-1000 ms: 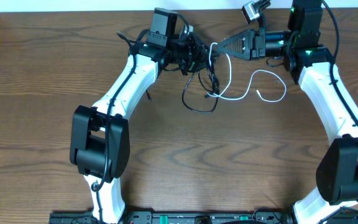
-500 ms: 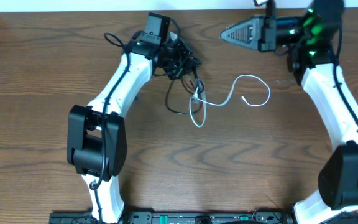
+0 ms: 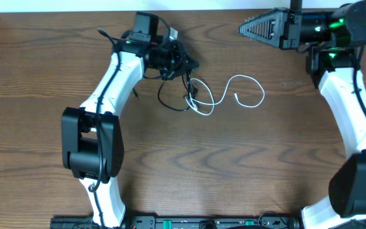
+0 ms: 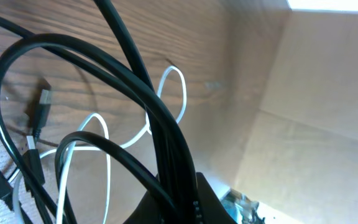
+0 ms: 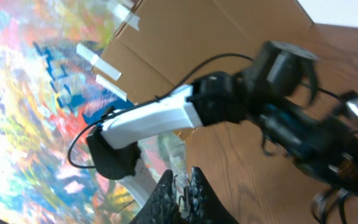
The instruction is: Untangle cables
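My left gripper (image 3: pixel 182 62) is at the back of the table, shut on a bunch of the black cable (image 3: pixel 166 104), which hangs from it in a loop down to the wood. The white cable (image 3: pixel 246 78) lies on the table in curves and still crosses the black one near its left end (image 3: pixel 197 105). In the left wrist view the black cable (image 4: pixel 73 53) runs over my finger (image 4: pixel 185 199), with the white cable (image 4: pixel 180 81) behind it and a plug (image 4: pixel 41 106) at the left. My right gripper (image 3: pixel 243 28) is raised at the back right, shut and empty, well away from both cables; it also shows in the right wrist view (image 5: pixel 182 186).
A cardboard wall (image 4: pixel 303 124) stands at the table's left edge. The left arm (image 5: pixel 154 118) shows in the right wrist view. Both arm bases sit at the front edge of the wooden table (image 3: pixel 234 165).
My right gripper pulled back to the right and up. My left gripper moved left, dragging the black cable and the white cable's near end with it.
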{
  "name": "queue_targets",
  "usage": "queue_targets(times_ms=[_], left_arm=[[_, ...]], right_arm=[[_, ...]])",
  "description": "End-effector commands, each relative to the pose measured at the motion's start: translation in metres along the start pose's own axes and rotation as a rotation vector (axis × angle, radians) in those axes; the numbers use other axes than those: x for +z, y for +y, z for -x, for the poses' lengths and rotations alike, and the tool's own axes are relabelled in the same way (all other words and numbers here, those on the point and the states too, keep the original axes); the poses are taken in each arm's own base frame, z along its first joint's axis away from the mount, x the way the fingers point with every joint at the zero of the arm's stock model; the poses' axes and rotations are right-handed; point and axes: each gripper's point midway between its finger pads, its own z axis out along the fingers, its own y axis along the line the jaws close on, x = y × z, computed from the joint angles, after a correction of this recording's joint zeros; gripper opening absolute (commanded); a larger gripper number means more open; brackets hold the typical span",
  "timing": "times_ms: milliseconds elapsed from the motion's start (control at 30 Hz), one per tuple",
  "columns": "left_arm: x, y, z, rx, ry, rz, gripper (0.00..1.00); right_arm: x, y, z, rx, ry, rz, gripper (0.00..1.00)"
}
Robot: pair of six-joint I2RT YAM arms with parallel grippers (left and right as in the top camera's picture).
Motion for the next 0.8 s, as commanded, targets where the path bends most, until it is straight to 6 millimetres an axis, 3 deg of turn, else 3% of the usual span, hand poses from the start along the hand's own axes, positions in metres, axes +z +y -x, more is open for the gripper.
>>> queue_targets(times_ms=[0, 100, 467, 500, 567, 633, 767], left_arm=[[-0.02, -0.018, -0.007, 0.127, 0.063, -0.14, 0.07], [-0.038, -0.027, -0.006, 0.166, 0.039, -0.168, 0.08], [-0.099, -0.091, -0.029, 0.342, -0.076, -0.228, 0.08], [-0.104, -0.096, -0.032, 0.357, -0.086, -0.234, 0.07], [-0.112, -0.103, -0.034, 0.383, -0.107, -0.243, 0.08], [-0.119, -0.107, -0.035, 0.387, -0.12, -0.248, 0.08], [-0.12, -0.108, -0.035, 0.348, -0.118, -0.251, 0.08]], right_arm=[[0.003, -0.031, -0.012, 0.079, 0.02, 0.007, 0.08], [0.004, -0.056, -0.018, 0.135, 0.021, 0.006, 0.11], [0.016, -0.129, -0.045, 0.232, 0.044, 0.019, 0.54], [0.018, -0.135, -0.049, 0.216, 0.048, 0.023, 0.6], [0.022, -0.146, -0.055, 0.189, 0.054, 0.028, 0.87], [0.026, -0.157, -0.062, 0.178, 0.06, 0.033, 0.96], [0.036, -0.178, -0.077, 0.135, 0.07, 0.042, 0.99]])
